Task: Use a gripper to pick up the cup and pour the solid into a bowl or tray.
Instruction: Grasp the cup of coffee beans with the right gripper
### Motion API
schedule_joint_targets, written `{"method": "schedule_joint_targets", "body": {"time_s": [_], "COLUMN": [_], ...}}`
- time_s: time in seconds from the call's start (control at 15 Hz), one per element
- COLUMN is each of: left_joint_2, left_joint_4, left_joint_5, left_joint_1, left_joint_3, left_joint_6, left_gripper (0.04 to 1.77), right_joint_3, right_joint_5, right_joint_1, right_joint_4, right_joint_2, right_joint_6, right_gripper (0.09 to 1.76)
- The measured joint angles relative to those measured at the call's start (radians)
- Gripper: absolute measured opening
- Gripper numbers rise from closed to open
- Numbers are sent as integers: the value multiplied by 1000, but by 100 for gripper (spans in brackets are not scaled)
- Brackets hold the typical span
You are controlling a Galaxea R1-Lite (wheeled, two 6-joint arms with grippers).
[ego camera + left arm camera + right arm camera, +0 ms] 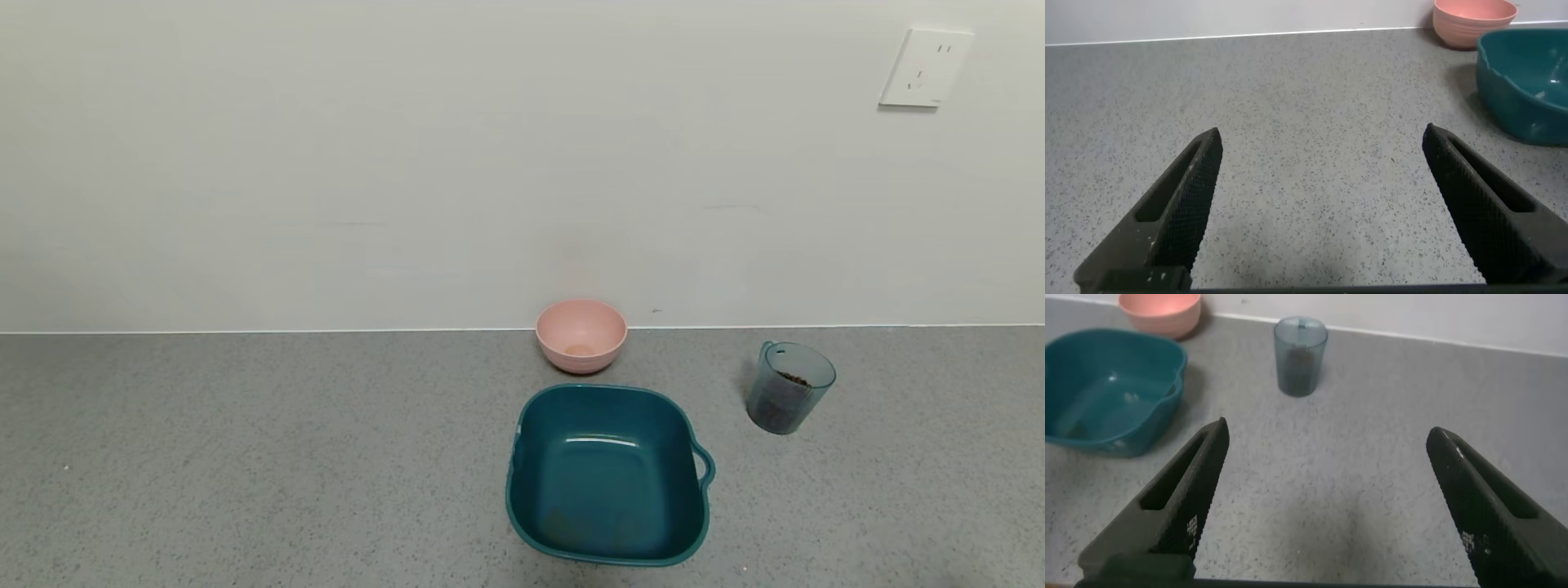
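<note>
The translucent grey-blue cup (789, 387) stands upright on the grey counter at the right, with dark reddish-brown solid pieces (793, 380) inside. It also shows in the right wrist view (1300, 355). The dark teal basin (608, 474) sits empty at centre front, its loop handle toward the cup; it shows in the right wrist view (1106, 390) and the left wrist view (1527, 82). Neither arm shows in the head view. My right gripper (1327, 433) is open and empty over bare counter, short of the cup. My left gripper (1323, 135) is open and empty over bare counter left of the basin.
A small round pink bowl (581, 334) stands against the wall behind the basin. A white wall socket (925, 69) is at the upper right. The grey speckled counter (245, 457) meets the white wall at the back.
</note>
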Motion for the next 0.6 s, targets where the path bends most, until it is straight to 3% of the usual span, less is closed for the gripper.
{"method": "schedule_joint_targets", "body": {"time_s": [0.27,0.6], "left_joint_2": [0,0], "left_joint_4": [0,0], "left_joint_5": [0,0], "left_joint_1": [0,0], "left_joint_3": [0,0], "left_joint_6": [0,0], "left_gripper": [176,176], "right_joint_3": [-23,35], "right_joint_5": [30,37], "right_joint_1": [17,25], "right_joint_4": [-83,-385], "right_joint_2": [291,673], "right_joint_6": [0,9], "right_gripper": [176,176]}}
